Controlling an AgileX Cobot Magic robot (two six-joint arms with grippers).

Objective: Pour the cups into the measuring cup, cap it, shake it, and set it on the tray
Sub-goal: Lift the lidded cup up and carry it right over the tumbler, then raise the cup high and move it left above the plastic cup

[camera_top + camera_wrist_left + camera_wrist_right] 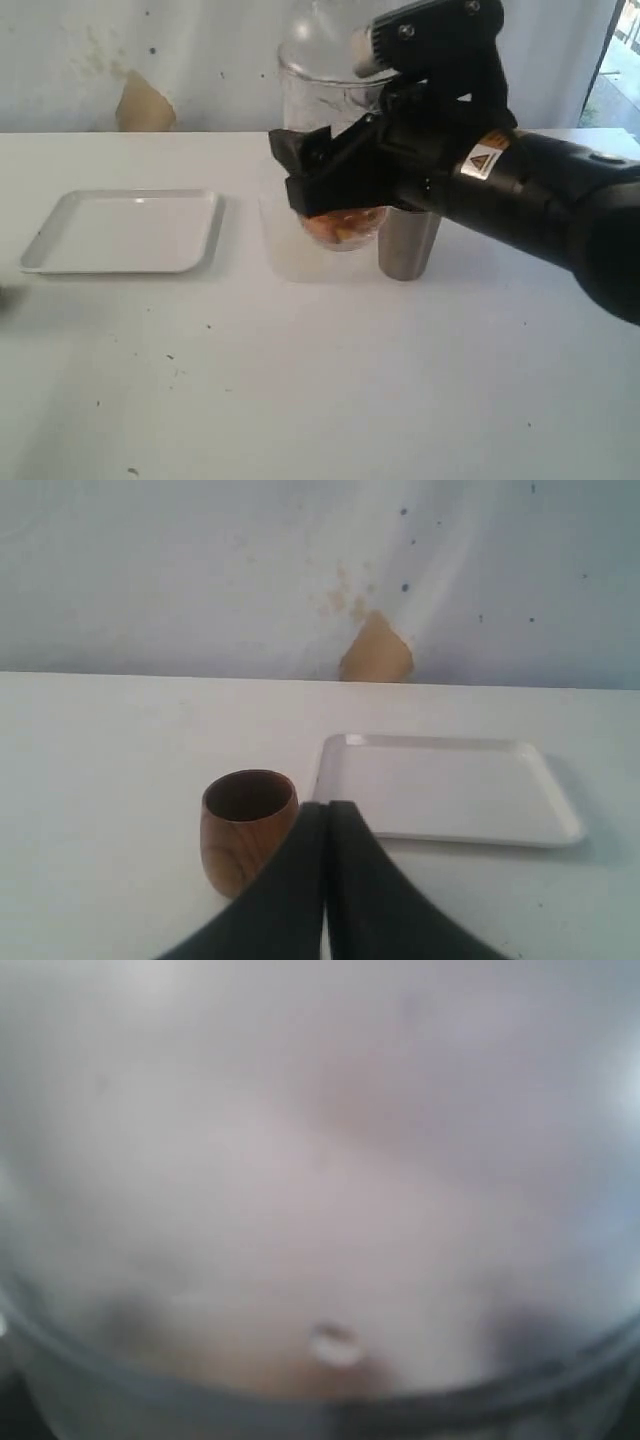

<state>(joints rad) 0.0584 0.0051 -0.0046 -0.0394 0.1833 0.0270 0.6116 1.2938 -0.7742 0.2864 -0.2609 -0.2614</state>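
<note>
My right gripper (295, 172) is shut on the measuring cup (320, 100), a clear tumbler held high above the table with orange pieces (340, 226) in its bottom. A frosted dome-shaped cap (320, 35) sits on its top. The right wrist view is filled by the blurred cup wall (320, 1210). The steel tumbler (408, 245) stands upright just to the right of the held cup. The wooden cup (248, 825) stands upright on the table beside my left gripper (327, 815), which is shut and holds nothing. The white tray (125, 230) lies flat to the left, with nothing on it.
A pale wall with a brown torn patch (143, 105) runs behind the table's far edge. In the left wrist view the tray (450, 790) lies just beyond the wooden cup. Bare white tabletop (300, 380) spreads across the front.
</note>
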